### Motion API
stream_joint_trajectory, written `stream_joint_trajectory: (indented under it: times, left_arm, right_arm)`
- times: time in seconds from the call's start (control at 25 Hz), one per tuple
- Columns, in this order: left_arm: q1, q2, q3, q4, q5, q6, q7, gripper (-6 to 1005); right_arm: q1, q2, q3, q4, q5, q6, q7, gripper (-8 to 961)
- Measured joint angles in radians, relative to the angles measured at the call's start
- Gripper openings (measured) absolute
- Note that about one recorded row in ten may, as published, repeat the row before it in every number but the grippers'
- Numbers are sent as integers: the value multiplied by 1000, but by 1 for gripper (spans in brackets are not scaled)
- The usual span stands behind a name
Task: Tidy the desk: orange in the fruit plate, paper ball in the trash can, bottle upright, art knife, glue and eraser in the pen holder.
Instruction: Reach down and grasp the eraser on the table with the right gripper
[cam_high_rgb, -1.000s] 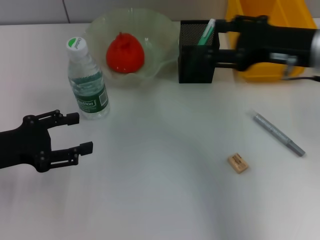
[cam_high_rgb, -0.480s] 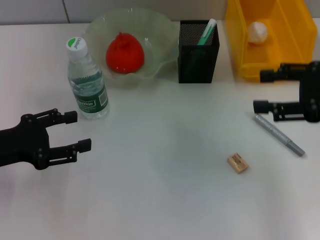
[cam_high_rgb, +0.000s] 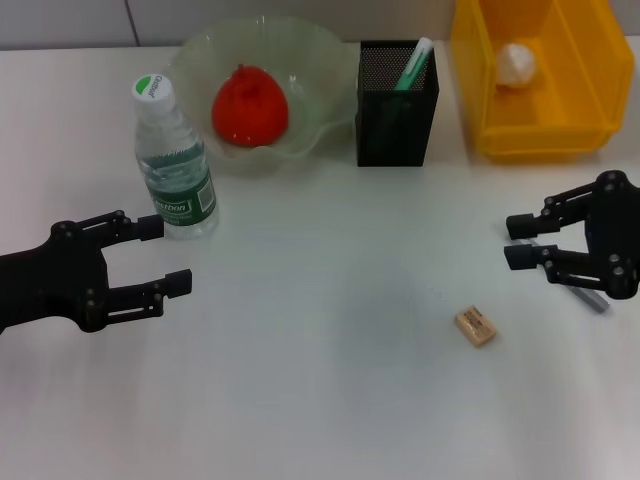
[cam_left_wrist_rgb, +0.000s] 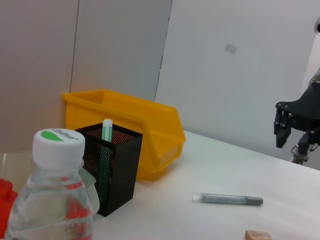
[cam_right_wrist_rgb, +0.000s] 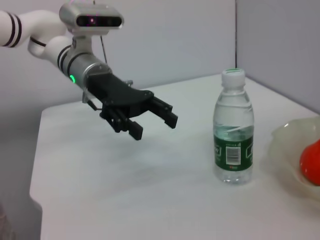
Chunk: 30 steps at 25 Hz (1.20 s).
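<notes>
White table (cam_high_rgb: 330, 400) w/ plain pale wall panels (cam_left_wrist_rgb: 120, 45) behind; even light.

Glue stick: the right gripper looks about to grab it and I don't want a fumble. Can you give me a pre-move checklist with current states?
1. Right gripper open: only partly, and closing.
2. Right gripper over the glue: ok, only the far end shows beyond it.
3. Glue lying flat on the table: ok.
4. Eraser apart from the glue: ok.
5. Pen holder upright with room beside the art knife: ok.
6. Left gripper away, near the bottle: ok.
</notes>
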Motion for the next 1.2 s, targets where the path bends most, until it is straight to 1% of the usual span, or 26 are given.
stream_joint_trajectory:
  times: [0.12, 0.32, 0.36, 0.4, 0.44, 0.52, 0.76, 0.92, 0.96, 1.0, 1.04, 1.08, 1.16, 1.2]
  left_arm:
    - [-1, 0, 0, 0, 0, 0, 0, 800]
    - [-1, 0, 0, 0, 0, -1, 0, 800]
    - [-1, 0, 0, 0, 0, -1, 1, 800]
    - [-1, 0, 0, 0, 0, -2, 2, 800]
    - [-2, 0, 0, 0, 0, -3, 3, 800]
    - [-5, 0, 0, 0, 0, -6, 4, 800]
    - [-7, 0, 0, -4, 2, -19, 9, 800]
    - [-8, 0, 1, -5, 2, -19, 12, 800]
    - [-9, 0, 4, -5, 2, -19, 12, 800]
    - [-9, 0, 7, -5, 2, -19, 12, 800]
    - [-9, 0, 8, -5, 2, -19, 12, 800]
    - [-9, 0, 9, -5, 3, -19, 14, 800]
    - [-10, 0, 9, -5, 4, -19, 20, 800]
    - [-10, 0, 9, -7, 5, -19, 28, 800]
  right_arm:
    - [3, 2, -4, -1, -3, -1, -4, 466]
    - [1, 12, 2, -5, -4, -9, -63, 212]
    - [-2, 16, 4, -5, -2, -10, -95, 170]
    - [-11, 29, 12, -5, 4, -10, -169, 127]
    - [-11, 29, 12, -5, 4, -10, -169, 85]
    - [-15, 38, 22, -2, 5, -11, -214, 0]
    - [-18, 43, 29, 7, 10, -26, -290, 14]
    - [-13, 50, 28, -3, 9, -18, -243, 35]
    - [-11, 52, 26, -10, 7, -13, -218, 41]
    - [-4, 53, 14, -46, -17, 4, -129, 46]
    - [-4, 53, 14, -46, -17, 4, -129, 51]
    - [3, 54, 3, -70, -37, 11, -69, 56]
    - [25, 54, -22, -114, -73, 13, 60, 67]
    - [50, 53, -45, -147, -106, 9, 182, 72]
